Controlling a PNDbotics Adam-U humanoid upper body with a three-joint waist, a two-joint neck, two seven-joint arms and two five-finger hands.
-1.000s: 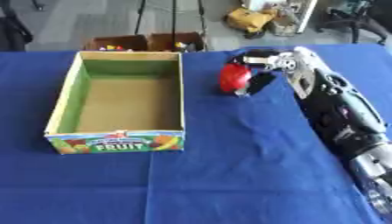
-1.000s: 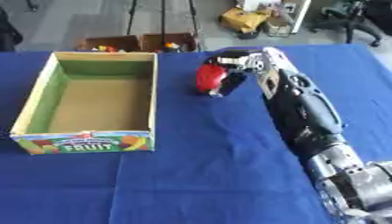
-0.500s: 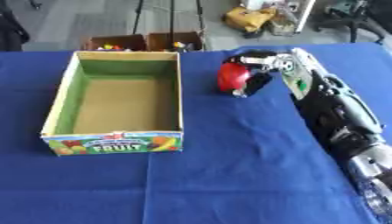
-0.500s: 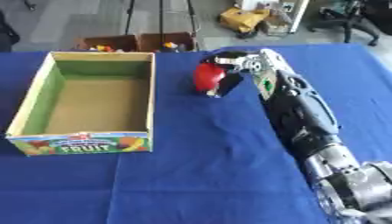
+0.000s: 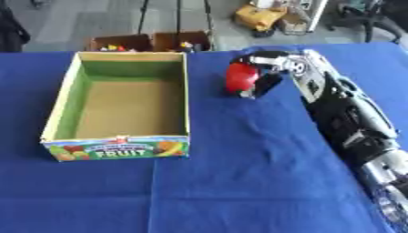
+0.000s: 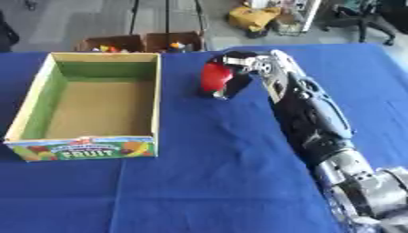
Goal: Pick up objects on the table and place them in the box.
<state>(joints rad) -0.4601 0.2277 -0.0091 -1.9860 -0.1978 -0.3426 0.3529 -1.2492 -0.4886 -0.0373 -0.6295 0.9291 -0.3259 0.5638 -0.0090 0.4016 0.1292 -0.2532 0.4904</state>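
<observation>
A round red object (image 5: pixel 239 78) sits just right of the open cardboard fruit box (image 5: pixel 67 108), about level with the box's far end. My right hand (image 5: pixel 267 68) is curled round it from the right, with fingers over its top and down its right side. The right arm runs back to the lower right corner. The box is empty, showing a green inner wall and a brown floor, with a "FRUIT" label on its near side. My left hand is out of view.
Blue cloth (image 5: pixel 239 173) covers the table. Beyond the far edge stand two open brown cartons (image 5: pixel 151 42) holding small coloured things, plus yellow items (image 5: pixel 259 16) and a chair on the floor.
The right hand with the red object has dipped slightly. The box has not moved.
</observation>
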